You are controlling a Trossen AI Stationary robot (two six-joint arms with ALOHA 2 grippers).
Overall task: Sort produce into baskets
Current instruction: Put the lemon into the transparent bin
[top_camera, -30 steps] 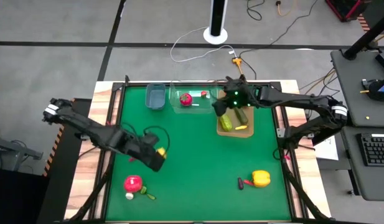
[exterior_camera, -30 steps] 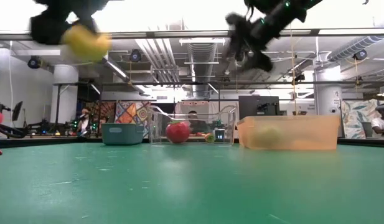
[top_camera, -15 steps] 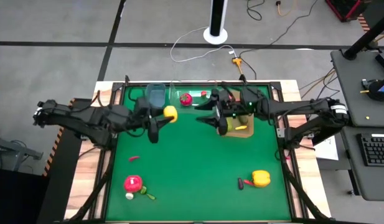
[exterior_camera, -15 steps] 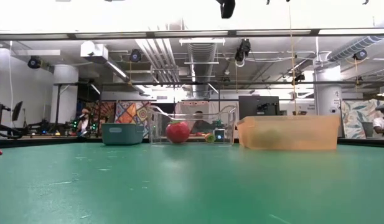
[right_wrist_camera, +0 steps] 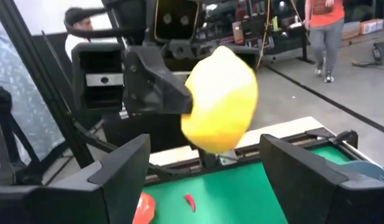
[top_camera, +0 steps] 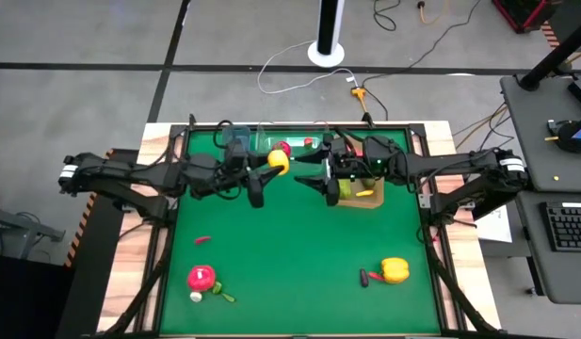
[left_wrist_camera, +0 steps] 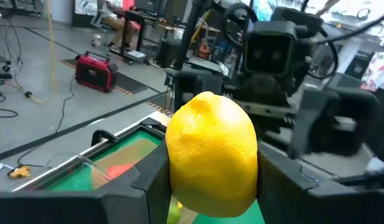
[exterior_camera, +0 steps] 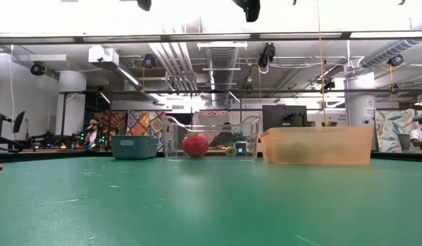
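Observation:
High over the table's middle, my left gripper [top_camera: 274, 163] is shut on a yellow lemon [left_wrist_camera: 211, 152]. My right gripper [top_camera: 312, 172] faces it from the right, open, its fingers [right_wrist_camera: 126, 165] short of the lemon [right_wrist_camera: 220, 99] and apart from it. At the far edge stand a blue-grey bin [exterior_camera: 134, 146], a clear tub [exterior_camera: 211, 140] with a red round piece [exterior_camera: 195, 145] in it, and a tan tray [exterior_camera: 319, 145]. The high view shows cucumbers in the tray [top_camera: 365, 201], partly under my right arm. My left gripper pinches the lemon between its two fingers, one on each opposite side [left_wrist_camera: 176, 168]. The fingers [left_wrist_camera: 153, 180] lie level and come from the table's left. The lemon is lifted well clear of the table, one pointed end up.
On the green mat lie a yellow pepper [top_camera: 395, 270] with a small dark piece [top_camera: 364, 277] at the near right. A red round piece [top_camera: 201, 278] with small bits [top_camera: 219, 294] lies at the near left, and a red chilli [top_camera: 202, 239] lies left of centre. A person stands beyond the table [right_wrist_camera: 325, 37].
My left gripper has risen from low over the near left, swung toward the far edge and the right, and tipped up to level, carrying the lemon. My right gripper has left the tan tray, moved left toward the lemon, and tipped up to level.

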